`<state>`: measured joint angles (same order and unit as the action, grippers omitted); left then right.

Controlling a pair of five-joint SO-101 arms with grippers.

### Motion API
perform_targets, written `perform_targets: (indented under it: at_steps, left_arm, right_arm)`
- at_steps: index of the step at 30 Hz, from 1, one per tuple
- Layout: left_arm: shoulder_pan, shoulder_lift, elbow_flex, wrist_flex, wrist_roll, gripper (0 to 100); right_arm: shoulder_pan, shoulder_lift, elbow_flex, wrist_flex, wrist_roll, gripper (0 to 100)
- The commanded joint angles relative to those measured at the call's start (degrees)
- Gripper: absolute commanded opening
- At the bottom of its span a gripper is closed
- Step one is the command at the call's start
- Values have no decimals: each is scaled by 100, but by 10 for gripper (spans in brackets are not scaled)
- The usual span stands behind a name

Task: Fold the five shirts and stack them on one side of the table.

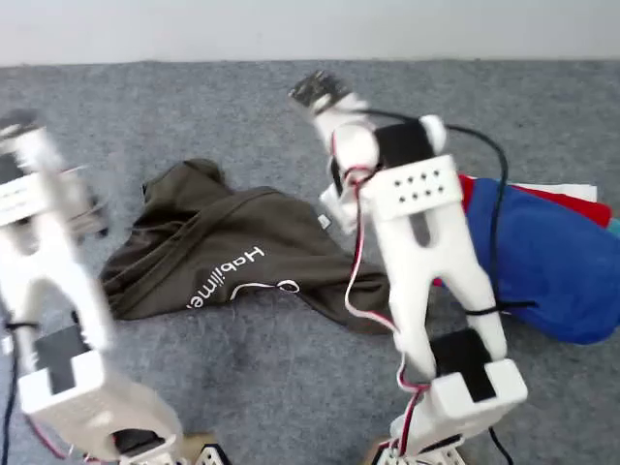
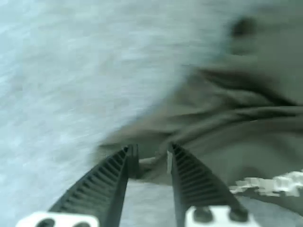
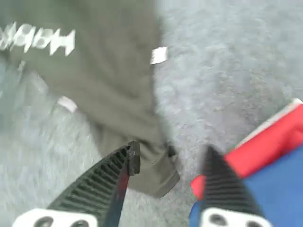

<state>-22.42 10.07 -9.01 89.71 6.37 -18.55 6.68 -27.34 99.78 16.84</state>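
Observation:
A crumpled olive shirt (image 1: 223, 257) with white print lies in the middle of the grey table. In the high view my left gripper (image 1: 92, 218) is at the shirt's left edge. The left wrist view has it (image 2: 150, 158) narrowly open, with the olive shirt (image 2: 236, 132) just past the fingertips and nothing gripped. My right gripper (image 1: 337, 199) hangs over the shirt's right edge. It (image 3: 173, 158) is half open above the olive shirt's hem (image 3: 151, 175), beside a white tag (image 3: 158, 55).
On the right side of the table a blue shirt (image 1: 542, 262) lies on a red one (image 1: 576, 205), with a white edge (image 1: 572, 189) under them. The same pile's red shirt (image 3: 265, 151) lies close to my right gripper. Grey carpet-like table cover (image 1: 242, 387) surrounds the shirts.

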Motion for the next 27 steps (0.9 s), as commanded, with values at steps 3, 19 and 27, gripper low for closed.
perform_targets:
  at_steps: [3, 19, 27]
  left_arm:
    - [1996, 70, -690, -1169, 721, 116]
    - [3209, 5327, -6563, 343, -475, 188]
    - [3024, 6831, -8549, 844, -527, 187]
  right_arm:
    - [330, -215, -633, 321, -396, 50]
    - [1437, -1499, 633, 286, -466, 54]
    - [1815, -1534, 1802, -734, -457, 54]
